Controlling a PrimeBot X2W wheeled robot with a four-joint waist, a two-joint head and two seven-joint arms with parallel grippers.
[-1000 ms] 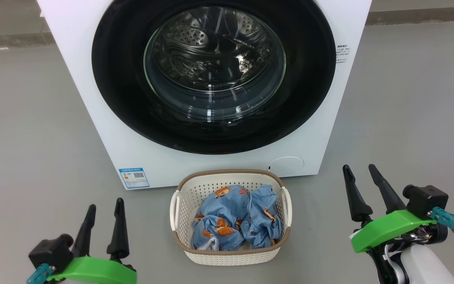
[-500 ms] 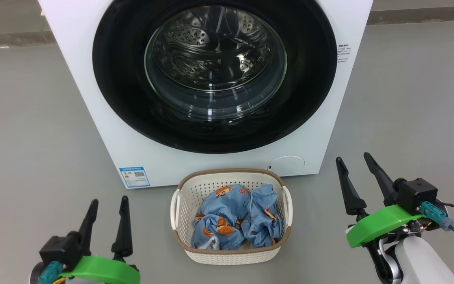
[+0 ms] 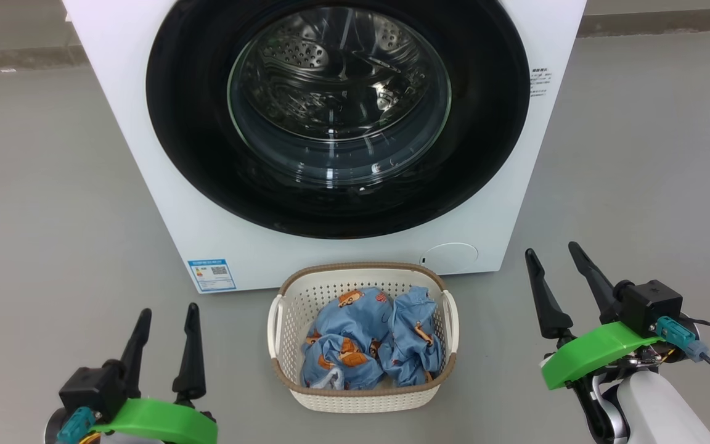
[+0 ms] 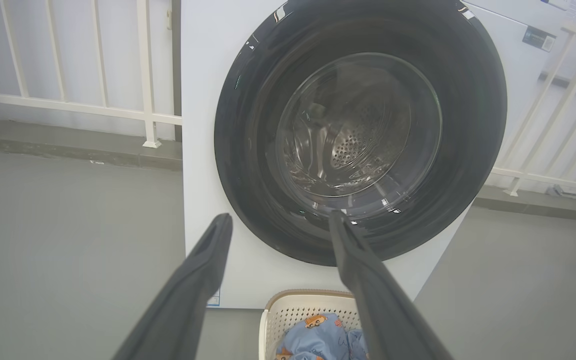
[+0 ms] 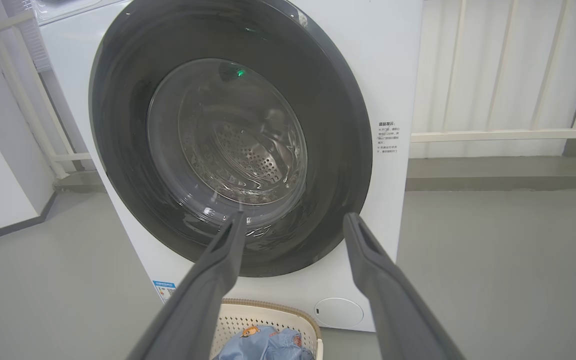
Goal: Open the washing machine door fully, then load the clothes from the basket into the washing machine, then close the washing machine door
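**A:** Which way does the washing machine door (image 3: 339, 98) lie from the claws?

**B:** Ahead of both and above them. It sits shut, flush in the front of the washing machine (image 3: 164, 203), with its round face toward the robot. Being round, it has no long axis to line up with. The left claw (image 3: 168, 309) hangs low on the left. The right claw (image 3: 551, 248) is further forward on the right, closer to the door's right edge. Both have their fingers spread wide and hold nothing.

**A:** So which arm goes for it?

**B:** I'd judge the right one, since it is nearer. But I can't make out a handle or the hinge side on that black rim, so which edge to pull is a guess.

**A:** And the containers?

**B:** The basket (image 3: 361, 401) stands on the floor (image 3: 53, 216) just before the machine's base, between the two claws. The clothes (image 3: 361, 345), light blue with orange-brown figures, are bunched inside it below the rim. Through the glass the steel drum (image 3: 306, 55) looks empty.

**A:** Nothing loaded, then?

**B:** Nothing. Opening the door comes first.
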